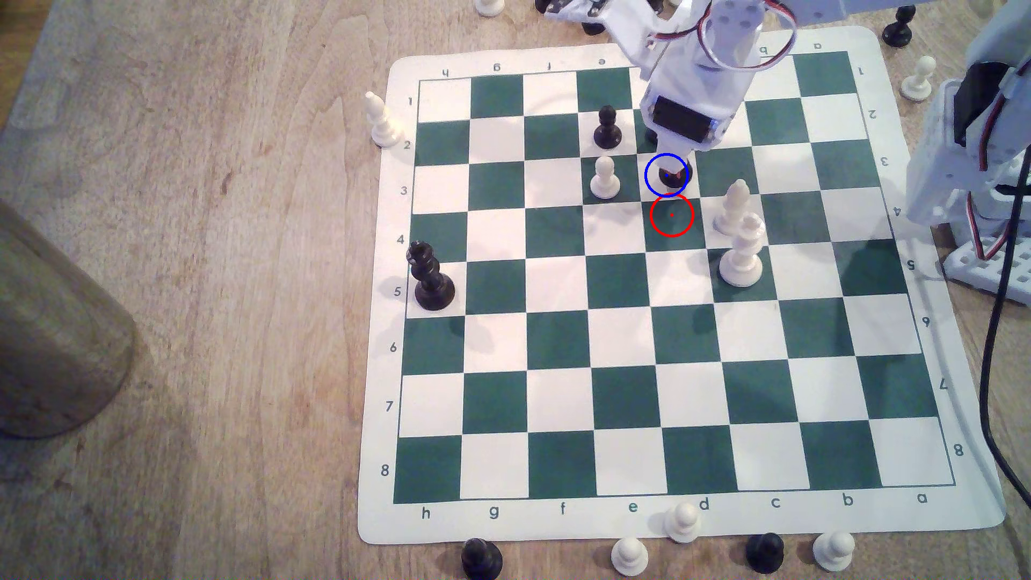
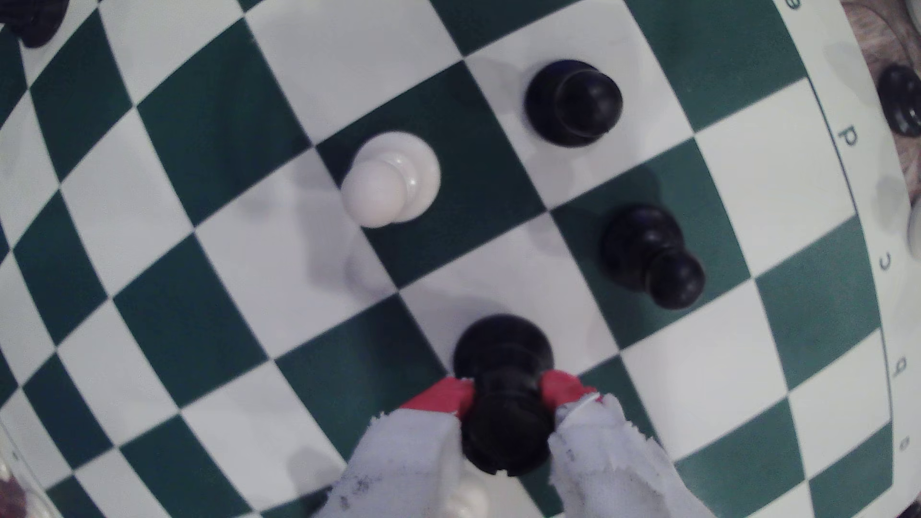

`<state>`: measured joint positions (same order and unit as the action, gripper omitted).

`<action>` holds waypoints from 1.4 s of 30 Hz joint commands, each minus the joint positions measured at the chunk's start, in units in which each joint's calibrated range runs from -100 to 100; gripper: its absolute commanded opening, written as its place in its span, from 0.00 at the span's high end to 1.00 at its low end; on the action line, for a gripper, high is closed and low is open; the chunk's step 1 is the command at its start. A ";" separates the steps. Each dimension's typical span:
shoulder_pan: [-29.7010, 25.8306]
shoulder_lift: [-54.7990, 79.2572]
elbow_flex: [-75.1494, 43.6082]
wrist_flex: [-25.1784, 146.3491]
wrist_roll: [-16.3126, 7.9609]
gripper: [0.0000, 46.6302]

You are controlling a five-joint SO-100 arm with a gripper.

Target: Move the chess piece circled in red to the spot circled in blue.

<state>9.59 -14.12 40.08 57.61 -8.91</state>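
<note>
1. Black and glossy, the chess piece (image 2: 503,393) sits clamped between my two red-tipped fingers (image 2: 441,396), which press on its neck from either side; the wide round base shows just beyond them over a white square.
2. My tool (image 2: 506,391) is closed down to the width of that neck, no wider, and it grips nothing else.
3. In the exterior view the chess piece (image 1: 671,177) lies inside the blue ring that marks the spot (image 1: 653,187), directly under my wrist. The red-ringed green square (image 1: 671,215) just beside it stands bare.
4. I judge the carry to be nearly over: the piece is over its goal, and I hold it by the neck so it stays upright. Whether the base already rests on the chess mat (image 1: 558,524) I cannot tell.
5. Neighbours crowd this corner. A white pawn (image 2: 388,179) occupies the adjoining green square, and two black pawns (image 2: 573,102) (image 2: 653,256) stand beyond. So my fingers should part only slightly, I think, and lift straight up.
6. The mat lies flat on the wooden desk (image 1: 223,279).
</note>
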 commanded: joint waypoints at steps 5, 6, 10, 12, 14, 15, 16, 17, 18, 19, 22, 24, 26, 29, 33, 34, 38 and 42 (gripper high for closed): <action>0.46 0.88 -5.27 -2.08 0.20 0.99; 0.46 1.05 -5.27 -2.41 0.10 0.99; 0.46 1.81 -5.27 -3.47 0.10 0.99; 0.39 2.23 -5.18 -3.47 0.20 0.99; 0.39 2.57 -5.09 -3.47 0.20 0.99; 0.39 2.83 -5.09 -3.47 0.15 0.98; 0.46 2.91 -5.09 -3.64 0.05 0.94; 0.54 3.00 -5.09 -3.64 0.05 0.89; 0.62 3.00 -5.09 -3.64 0.05 0.83; 0.62 3.00 -5.09 -3.64 0.05 0.78; 0.85 1.81 -4.72 -3.64 -0.10 0.69; 1.01 0.28 -4.63 -2.90 -0.10 0.64; 1.09 -1.59 -3.91 -2.33 0.05 0.62; 1.25 -5.66 -2.55 -0.53 0.24 0.59; 1.25 -14.91 2.17 1.28 0.29 0.57; 1.09 -17.21 3.62 1.36 0.29 0.57; 1.32 -28.84 10.24 5.21 0.59 0.56; -1.41 -40.89 15.22 11.10 0.15 0.55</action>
<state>10.55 -41.94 53.91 64.54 -8.62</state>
